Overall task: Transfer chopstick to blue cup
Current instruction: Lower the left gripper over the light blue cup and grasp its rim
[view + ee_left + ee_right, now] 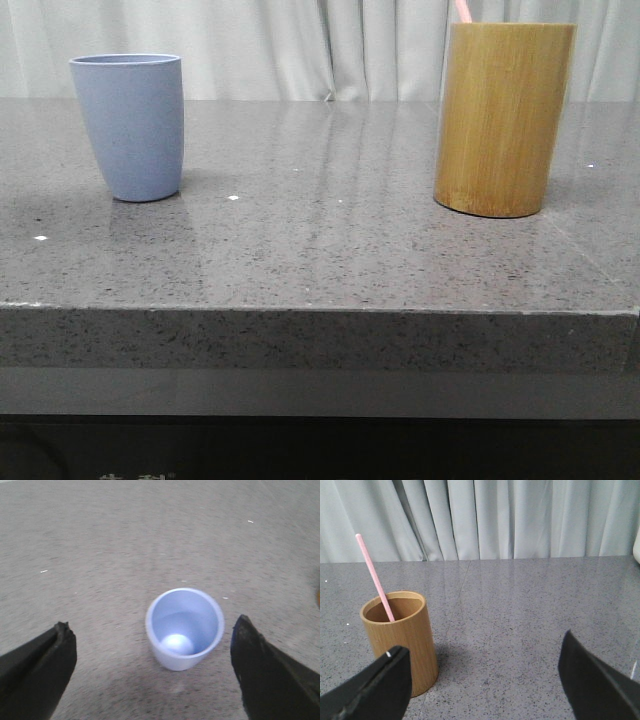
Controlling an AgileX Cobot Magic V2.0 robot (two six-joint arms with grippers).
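Note:
The blue cup [129, 126] stands upright on the left of the grey stone table; from above the blue cup [184, 628] is empty. My left gripper [152, 640] hovers over it, open, with the cup ahead of the wide gap between the fingers. A pink chopstick [374, 576] leans inside the bamboo holder [401, 640]; only the chopstick's tip [462, 10] shows above the holder [503, 118] in the front view. My right gripper [482, 667] is open and empty, its one finger close beside the holder. Neither gripper appears in the front view.
The speckled grey table [320, 240] ends in a front edge [320, 310] near the camera. Pale curtains [510, 517] hang behind the table's far edge. A pale object [637, 550] shows at the picture's edge in the right wrist view.

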